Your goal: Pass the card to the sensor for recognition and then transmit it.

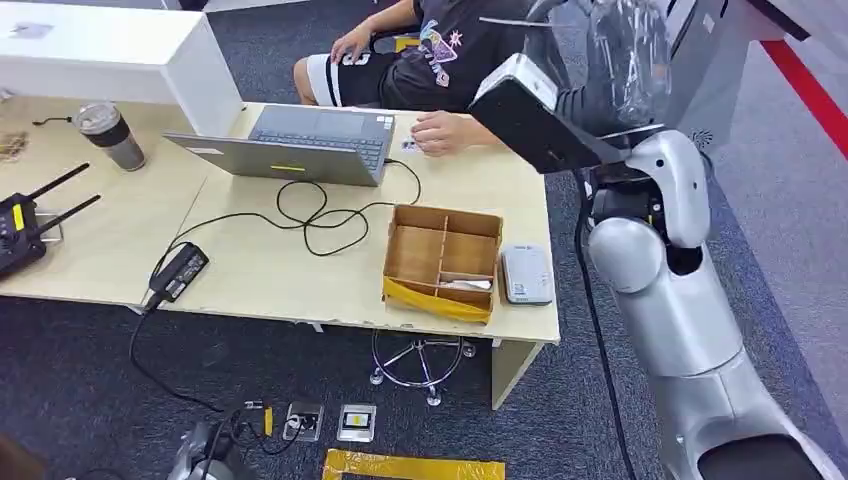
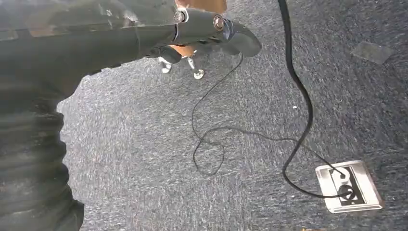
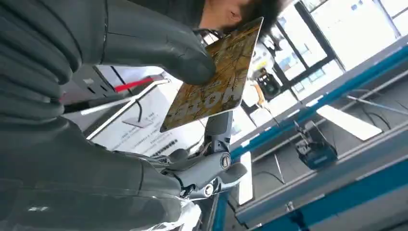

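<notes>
In the right wrist view my right hand (image 3: pixel 115 48) pinches a gold patterned card (image 3: pixel 219 82) between the thumb and the fingers and holds it up in the air. In the head view my right arm (image 1: pixel 640 230) is raised beside the table's right end, its forearm (image 1: pixel 525 115) reaching over the far corner. The white sensor (image 1: pixel 526 273) lies flat on the table, right of a divided cardboard box (image 1: pixel 442 262). My left hand (image 2: pixel 211 26) hangs over the carpet with nothing in it.
A person sits at the far side, one hand (image 1: pixel 440 131) resting on the table (image 1: pixel 250 270) by an open laptop (image 1: pixel 305 145). Black cables, a power brick (image 1: pixel 178 271), a tumbler (image 1: pixel 109 135) and a radio (image 1: pixel 20 230) lie left. A floor socket (image 2: pixel 349 187) sits below.
</notes>
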You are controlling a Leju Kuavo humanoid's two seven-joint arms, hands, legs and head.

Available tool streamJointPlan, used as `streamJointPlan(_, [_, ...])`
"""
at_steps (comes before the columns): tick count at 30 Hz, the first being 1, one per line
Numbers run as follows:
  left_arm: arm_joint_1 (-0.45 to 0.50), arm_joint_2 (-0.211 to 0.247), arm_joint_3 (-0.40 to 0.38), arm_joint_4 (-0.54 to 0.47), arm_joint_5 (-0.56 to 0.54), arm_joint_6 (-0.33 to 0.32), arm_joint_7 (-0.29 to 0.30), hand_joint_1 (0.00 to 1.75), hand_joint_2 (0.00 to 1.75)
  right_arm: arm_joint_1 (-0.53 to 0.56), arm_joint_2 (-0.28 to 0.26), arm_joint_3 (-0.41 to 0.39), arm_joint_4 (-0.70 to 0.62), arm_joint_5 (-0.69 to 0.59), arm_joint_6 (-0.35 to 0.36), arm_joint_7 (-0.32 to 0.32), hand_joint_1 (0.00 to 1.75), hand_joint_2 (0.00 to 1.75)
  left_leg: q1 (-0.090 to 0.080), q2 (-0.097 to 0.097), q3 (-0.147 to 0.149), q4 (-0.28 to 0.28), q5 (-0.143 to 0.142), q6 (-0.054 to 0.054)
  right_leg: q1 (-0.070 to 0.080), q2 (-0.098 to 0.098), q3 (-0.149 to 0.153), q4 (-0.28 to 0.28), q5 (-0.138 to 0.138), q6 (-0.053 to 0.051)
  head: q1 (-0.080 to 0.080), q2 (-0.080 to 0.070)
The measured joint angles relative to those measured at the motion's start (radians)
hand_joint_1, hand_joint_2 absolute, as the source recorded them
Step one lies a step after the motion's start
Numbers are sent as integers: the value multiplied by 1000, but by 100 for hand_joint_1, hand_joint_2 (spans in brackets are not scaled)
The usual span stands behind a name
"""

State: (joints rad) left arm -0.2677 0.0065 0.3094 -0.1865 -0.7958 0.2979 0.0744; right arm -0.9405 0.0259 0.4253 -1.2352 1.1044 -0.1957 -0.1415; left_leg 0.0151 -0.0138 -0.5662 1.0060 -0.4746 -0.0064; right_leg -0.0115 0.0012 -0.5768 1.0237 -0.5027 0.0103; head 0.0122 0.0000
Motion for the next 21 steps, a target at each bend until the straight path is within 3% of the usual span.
streamJointPlan(3, [-6, -2, -6, 0, 0, 0, 0, 0, 175, -62, 7, 0, 44, 19, -16, -17, 175, 175, 0, 0, -1, 0, 0, 0, 0, 0, 0, 1, 0, 0, 0, 0])
streamJointPlan(8, [-36, -10, -8, 0, 3, -2, 0, 0, 175, -223, 58, 15, 329, 155, -48, -10, 175, 175, 1, -3, -1, 0, 1, -1, 1, -3, 1, 1, 0, 0, 0, 0])
streamJointPlan(14, [-48, -15, -8, 0, 7, -2, 0, 0, 175, -256, 104, 63, 559, 251, -21, 17, 175, 175, 0, -3, -1, 0, 1, -1, 1, -3, 1, 1, 0, 0, -1, 0])
streamJointPlan(21, [-50, -17, -7, 0, 17, 1, -3, 0, 175, -273, 128, 103, 703, 297, 4, 26, 175, 175, 0, -3, -1, 0, 1, -1, 0, -2, 0, 0, 0, 0, 0, 0])
